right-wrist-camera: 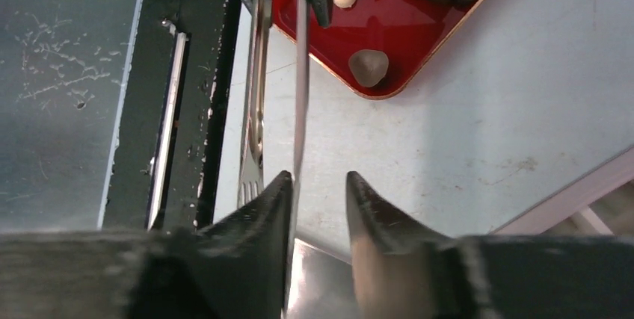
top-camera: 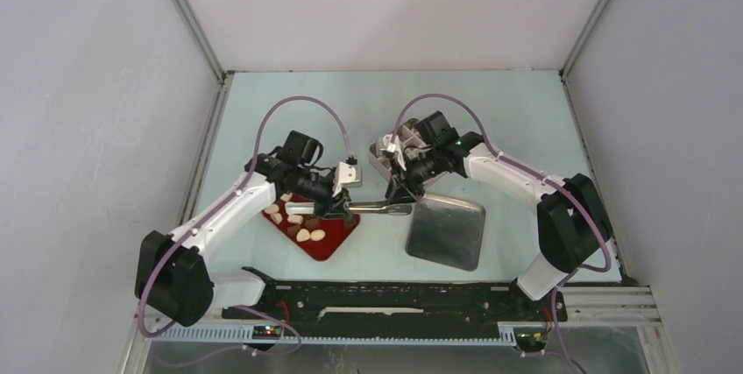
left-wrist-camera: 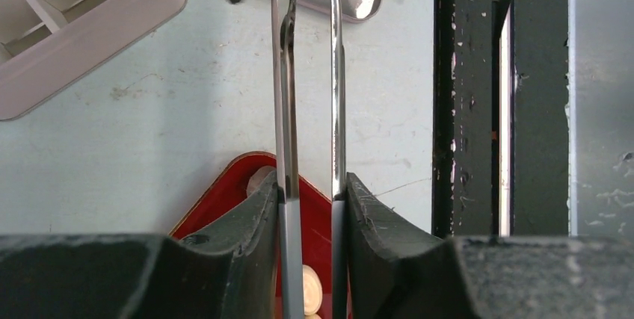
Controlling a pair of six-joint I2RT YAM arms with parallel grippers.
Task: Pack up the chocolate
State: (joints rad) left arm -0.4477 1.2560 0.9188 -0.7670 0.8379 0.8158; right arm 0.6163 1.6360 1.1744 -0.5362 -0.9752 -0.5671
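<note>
Several chocolate pieces (top-camera: 302, 236), cream and dark, lie on the red tray (top-camera: 337, 243) beneath the left arm. Left gripper (left-wrist-camera: 310, 188) clenched on the metal tongs (left-wrist-camera: 336, 72). Right gripper (right-wrist-camera: 318, 181) released, its fingers parted beside one tong blade.

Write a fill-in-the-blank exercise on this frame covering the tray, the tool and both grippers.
The chocolate lies on a ___ tray. The left gripper is shut on the metal ___. The right gripper has its jaws ___.
Missing words: red; tongs; open.
</note>
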